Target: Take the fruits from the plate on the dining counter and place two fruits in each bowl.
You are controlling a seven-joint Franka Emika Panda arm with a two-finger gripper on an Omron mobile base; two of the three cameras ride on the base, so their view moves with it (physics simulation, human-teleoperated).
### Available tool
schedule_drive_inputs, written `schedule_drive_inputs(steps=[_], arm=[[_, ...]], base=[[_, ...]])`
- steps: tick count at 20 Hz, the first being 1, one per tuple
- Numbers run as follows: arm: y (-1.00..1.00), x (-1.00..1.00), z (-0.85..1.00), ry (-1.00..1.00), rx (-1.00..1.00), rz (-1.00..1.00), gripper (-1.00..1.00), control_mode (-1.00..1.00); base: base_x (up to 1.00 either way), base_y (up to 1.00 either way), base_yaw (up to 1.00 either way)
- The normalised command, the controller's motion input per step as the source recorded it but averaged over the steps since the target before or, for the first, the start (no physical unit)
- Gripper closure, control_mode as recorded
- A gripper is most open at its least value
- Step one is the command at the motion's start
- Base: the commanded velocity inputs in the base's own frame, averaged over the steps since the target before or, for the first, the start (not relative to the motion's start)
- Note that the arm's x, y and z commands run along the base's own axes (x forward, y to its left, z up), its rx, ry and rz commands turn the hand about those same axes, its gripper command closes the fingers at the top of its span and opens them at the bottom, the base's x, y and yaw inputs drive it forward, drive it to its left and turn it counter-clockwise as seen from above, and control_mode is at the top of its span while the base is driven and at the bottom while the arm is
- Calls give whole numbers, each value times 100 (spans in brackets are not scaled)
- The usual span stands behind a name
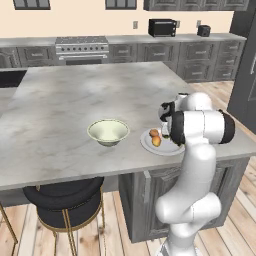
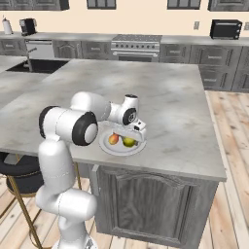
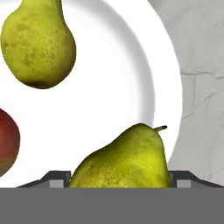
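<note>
The white plate (image 1: 150, 144) (image 2: 109, 147) (image 3: 131, 65) lies near the dining counter's (image 1: 75, 100) front right edge. It holds two yellow-green pears (image 3: 37, 43) (image 3: 127, 159) and peaches (image 1: 154, 133) (image 2: 113, 139) (image 3: 6, 144). My gripper (image 2: 137, 132) (image 3: 120, 179) is low over the plate and open. The nearer pear (image 2: 129, 142) lies between its fingertips (image 3: 59, 179), still on the plate. One cream-green bowl (image 1: 108, 132) stands empty left of the plate. The second bowl is out of view.
A black round stool (image 1: 65, 197) stands under the counter's front edge at the left. The stove (image 1: 81, 47) and toaster oven (image 1: 161, 27) sit along the far wall counter. My own arm (image 1: 200, 127) hides part of the plate.
</note>
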Motion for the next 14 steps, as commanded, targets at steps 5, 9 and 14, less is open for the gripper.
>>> schedule_drive_inputs(steps=[5,9,14], arm=[[29,-56,92,0,1,7,100,-100],[64,-44,53,-13,7,18,100,-100],[86,-11,41,-7,7,24,100,-100]], base=[[0,0,0],[0,0,0],[0,0,0]])
